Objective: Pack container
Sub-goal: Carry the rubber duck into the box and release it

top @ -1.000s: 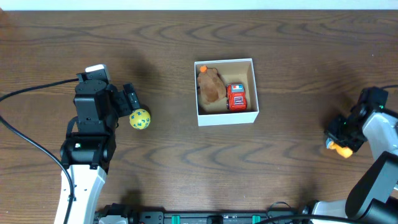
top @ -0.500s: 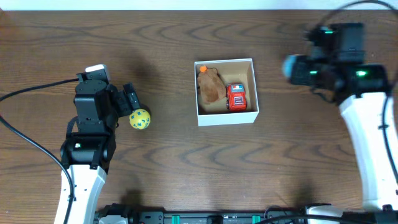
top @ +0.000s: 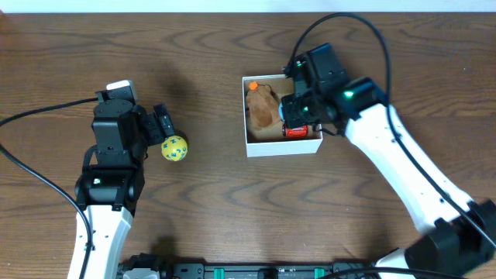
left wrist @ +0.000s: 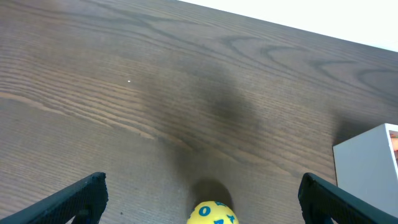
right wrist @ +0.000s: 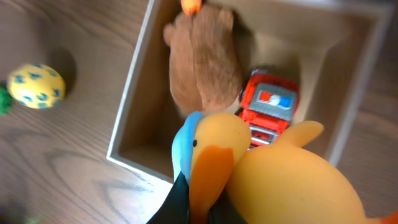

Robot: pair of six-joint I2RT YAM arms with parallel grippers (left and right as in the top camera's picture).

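Observation:
The container (top: 283, 145) is a white square box with a tan inside at the table's middle. It holds a brown plush toy (top: 263, 108) and a red toy truck (top: 294, 132). My right gripper (top: 298, 115) hovers over the box's right half, shut on a yellow rubber duck (right wrist: 280, 180) with an orange bill; the box (right wrist: 134, 140), plush (right wrist: 205, 62) and truck (right wrist: 268, 106) show below it. My left gripper (top: 164, 122) is open on the left, and a yellow ball with blue marks (top: 174, 148) lies on the table below its fingers (left wrist: 208, 214).
A bare dark wood table (top: 232, 209) surrounds the box. The left arm's black cable (top: 31, 116) runs across the left side. The box's white corner (left wrist: 367, 162) shows at the right of the left wrist view.
My right arm has swung from the table's right edge, up and across, to above the box, carrying the duck. The left arm and the ball have not moved.

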